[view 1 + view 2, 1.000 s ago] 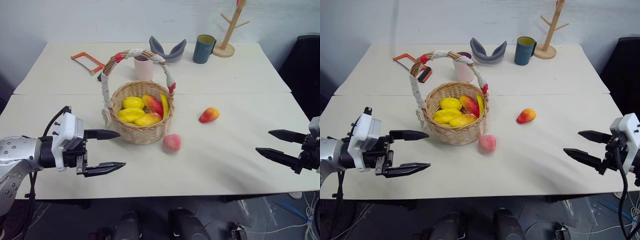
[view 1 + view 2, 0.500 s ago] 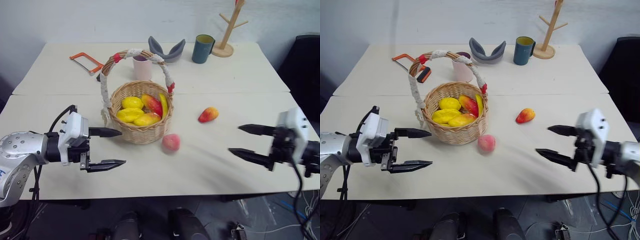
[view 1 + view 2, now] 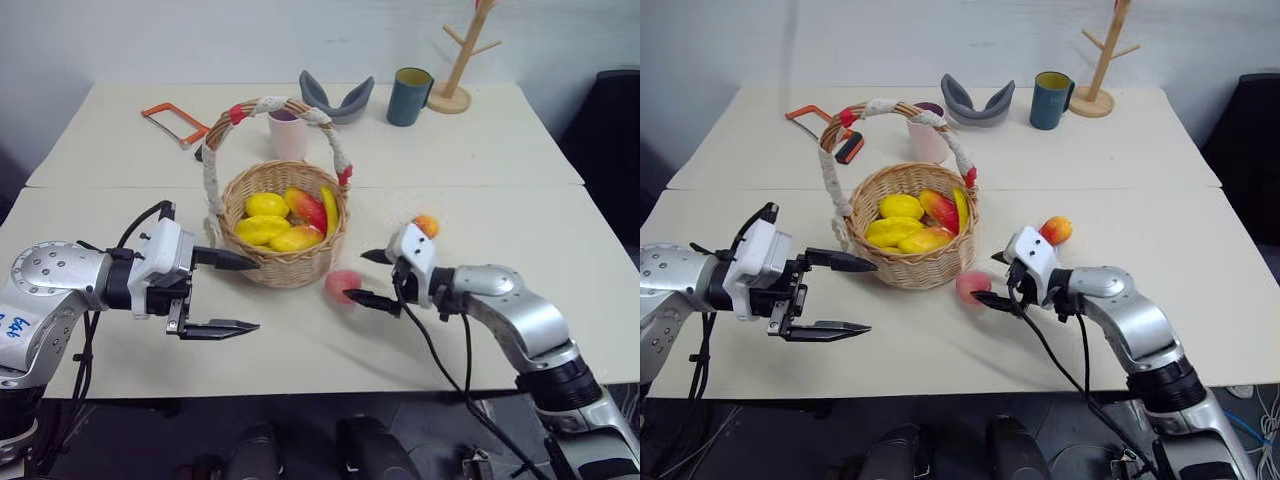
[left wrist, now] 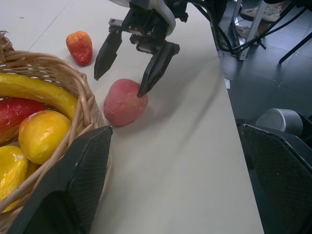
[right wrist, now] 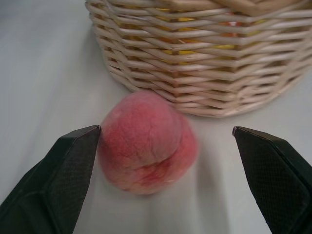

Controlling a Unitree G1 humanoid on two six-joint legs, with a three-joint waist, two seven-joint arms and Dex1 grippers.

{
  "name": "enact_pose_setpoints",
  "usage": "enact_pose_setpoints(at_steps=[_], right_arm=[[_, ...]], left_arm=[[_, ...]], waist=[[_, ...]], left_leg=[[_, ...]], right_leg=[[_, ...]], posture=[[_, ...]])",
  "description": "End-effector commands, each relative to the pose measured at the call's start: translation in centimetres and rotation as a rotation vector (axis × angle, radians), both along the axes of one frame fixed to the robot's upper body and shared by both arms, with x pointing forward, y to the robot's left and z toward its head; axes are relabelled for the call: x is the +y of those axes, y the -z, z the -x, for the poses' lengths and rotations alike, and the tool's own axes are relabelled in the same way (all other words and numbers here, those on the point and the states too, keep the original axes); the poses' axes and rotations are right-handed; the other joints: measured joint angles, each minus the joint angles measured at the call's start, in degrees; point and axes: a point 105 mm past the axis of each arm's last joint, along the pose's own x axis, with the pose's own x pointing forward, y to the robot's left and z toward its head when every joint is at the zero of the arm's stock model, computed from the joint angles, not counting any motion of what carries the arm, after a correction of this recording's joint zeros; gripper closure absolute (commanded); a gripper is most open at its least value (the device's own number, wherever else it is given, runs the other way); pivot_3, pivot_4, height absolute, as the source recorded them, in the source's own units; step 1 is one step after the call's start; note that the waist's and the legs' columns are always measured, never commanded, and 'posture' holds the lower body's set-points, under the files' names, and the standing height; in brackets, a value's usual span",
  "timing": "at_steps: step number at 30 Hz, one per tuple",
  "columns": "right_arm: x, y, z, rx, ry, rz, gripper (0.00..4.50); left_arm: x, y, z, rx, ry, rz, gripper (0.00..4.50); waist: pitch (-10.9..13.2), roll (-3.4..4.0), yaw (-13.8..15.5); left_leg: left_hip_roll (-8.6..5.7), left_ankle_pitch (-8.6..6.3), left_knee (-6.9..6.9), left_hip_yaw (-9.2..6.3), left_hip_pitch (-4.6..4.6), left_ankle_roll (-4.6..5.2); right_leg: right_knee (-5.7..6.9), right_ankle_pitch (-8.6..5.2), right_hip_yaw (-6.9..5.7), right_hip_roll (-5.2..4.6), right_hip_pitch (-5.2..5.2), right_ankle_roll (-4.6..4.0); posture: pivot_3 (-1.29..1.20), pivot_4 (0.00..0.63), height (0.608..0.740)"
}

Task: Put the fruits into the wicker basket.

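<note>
A round pink peach (image 5: 146, 141) with a fuzzy, creased skin.

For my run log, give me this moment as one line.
phase: reach | right end effector: open, straddling peach beside wicker basket | left end effector: open, empty | mango: on table

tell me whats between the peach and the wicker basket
Nothing: the peach sits right up against the wicker basket, seen in the right wrist view.
</note>
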Motion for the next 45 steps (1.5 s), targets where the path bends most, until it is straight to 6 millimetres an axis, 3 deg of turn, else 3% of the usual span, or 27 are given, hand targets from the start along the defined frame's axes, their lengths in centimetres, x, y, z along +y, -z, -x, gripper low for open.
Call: enact_pose_setpoints(at_steps=[1,5,11,13,17,20,22,24,28,31,35,38,42,45], right_arm=[[0.5,0.8,0.0,0.022,-0.029,0.031,0.04],[0.8,1.1,-0.6,0.031,0.004,0.003,0.21],[1.0,-0.3,0.3,0.012,-0.041,-0.061,1.88],[0.8,-1.2,1.3,0.005,-0.078,-0.084,2.18],[0.1,-3.3,3.3,0.002,-0.149,-0.137,2.26],[0.4,-6.9,4.5,-0.006,-0.214,-0.218,2.26],[1.6,-9.6,3.7,-0.071,-0.212,-0.252,2.26],[3.0,-10.8,1.9,-0.127,-0.169,-0.228,2.26],[5.5,-11.4,-1.4,-0.202,-0.077,-0.162,2.26],[6.5,-11.2,-2.8,-0.214,-0.044,-0.136,2.26],[6.2,-11.4,-2.7,-0.207,-0.039,-0.141,0.91],[5.5,-12.2,-0.6,-0.189,-0.106,-0.204,0.02],[2.1,-13.3,0.9,-0.19,-0.012,-0.282,0.02],[-2.3,-13.2,1.7,-0.164,0.124,-0.31,0.02]], left_arm=[[-0.1,-0.5,-0.1,-0.033,0.001,-0.002,0.03],[0.0,-0.5,-0.3,-0.044,-0.016,-0.002,0.01],[0.6,-0.6,-0.9,-0.046,-0.066,0.019,0.0],[1.2,-0.9,-1.2,-0.042,-0.108,0.045,0.0],[2.3,-1.3,-1.6,-0.031,-0.188,0.101,0.0],[2.8,-1.7,-1.5,-0.026,-0.223,0.135,0.0],[2.8,-2.5,-1.5,-0.019,-0.233,0.188,0.0],[2.5,-3.0,-1.5,-0.019,-0.234,0.222,0.0],[2.2,-2.7,-1.6,-0.028,-0.234,0.204,0.0],[2.0,-2.6,-1.5,-0.028,-0.227,0.197,0.0],[1.7,-2.9,-1.5,-0.036,-0.212,0.207,0.0],[1.3,-3.2,-1.7,-0.035,-0.193,0.23,0.0],[-0.1,-2.9,-1.7,-0.029,-0.154,0.245,0.0],[-1.1,-3.0,-1.5,-0.031,-0.118,0.254,0.0]], waist=[[0.0,0.0,0.0],[0.0,0.0,0.0],[0.0,0.0,-0.1],[0.0,0.0,-0.1],[0.0,0.0,-0.1],[0.0,0.0,-0.2],[0.0,0.01,-0.6],[0.0,0.0,-1.2],[0.0,-0.04,-1.6],[0.0,-0.04,-1.6],[0.0,-0.03,-1.5],[0.0,-0.03,-1.4],[0.0,-0.04,-1.1],[0.0,-0.05,-1.0]], left_leg=[[0.0,0.0,0.02,0.0,0.01,0.0],[0.01,0.0,0.04,0.0,0.0,0.01],[0.02,0.01,0.07,0.0,0.02,-0.02],[0.02,0.01,0.07,-0.02,0.01,-0.02],[0.03,-0.03,0.05,-0.03,0.0,0.02],[0.03,-0.03,0.05,-0.03,0.01,0.03],[0.06,-0.03,0.06,-0.03,0.02,0.03],[0.06,-0.06,0.06,-0.07,0.08,0.15],[0.05,0.03,0.02,-0.16,0.14,0.05],[0.01,0.11,0.02,-0.06,-0.11,-0.09],[0.05,0.07,0.64,-0.1,-1.12,-0.09],[0.03,0.01,0.77,-0.1,-1.3,-0.02],[0.02,0.01,0.84,-0.12,-1.27,0.02],[0.02,0.05,0.81,-0.13,-1.16,0.01]], right_leg=[[0.01,0.0,-0.01,0.0,0.0,0.0],[0.03,0.0,-0.01,0.01,0.0,0.0],[0.11,0.0,-0.02,0.02,0.0,0.0],[0.11,0.0,-0.03,0.02,0.0,0.0],[0.1,0.0,-0.03,0.0,0.0,0.0],[0.1,0.0,-0.03,0.0,0.0,0.0],[0.14,0.0,-0.03,0.0,0.01,0.0],[0.28,0.0,-0.06,-0.01,0.01,0.0],[0.37,-0.02,-0.13,0.0,0.0,-0.09],[0.46,-0.02,-0.07,-0.03,-0.32,-0.1],[1.06,-0.03,-0.08,-0.06,-1.28,-0.1],[1.05,-0.03,-0.08,-0.1,-1.36,-0.1],[1.04,-0.03,-0.09,-0.12,-1.29,-0.1],[1.04,-0.03,-0.09,-0.1,-1.16,-0.09]], posture=[[0.0,0.15,0.74],[0.0,0.15,0.74],[0.0,0.15,0.74],[0.0,0.15,0.74],[0.0,0.15,0.74],[0.0,0.15,0.74],[0.0,0.15,0.74],[0.0,0.15,0.74],[0.0,0.15,0.74],[0.0,0.15,0.74],[0.0,0.15,0.74],[0.0,0.15,0.74],[0.0,0.15,0.74],[0.0,0.15,0.74]])
